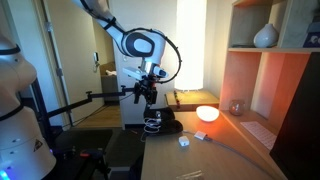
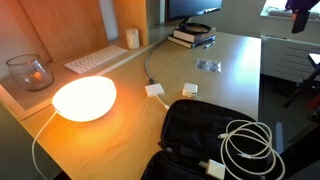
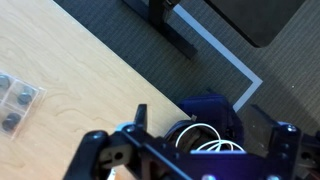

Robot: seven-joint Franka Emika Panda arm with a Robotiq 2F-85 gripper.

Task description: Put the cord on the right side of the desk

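cord (image 2: 248,148) | lay in loose loops on black bag (image 2: 185,120) at bench (image 2: 235,60) edge | coiled, no single long axis or heading | jaws spread wide above and to one side of it, empty, touching nothing

cord (image 2: 250,148): thin, white, loose loops (lying on a dark bag (image 2: 190,125)) | desk (image 2: 235,75): light brown wood, smooth

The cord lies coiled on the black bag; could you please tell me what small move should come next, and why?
Probably move the open end effector sideways until it is over the cord. It lies unheld in loose loops on the bag, and the wrist view shows it off to one side.
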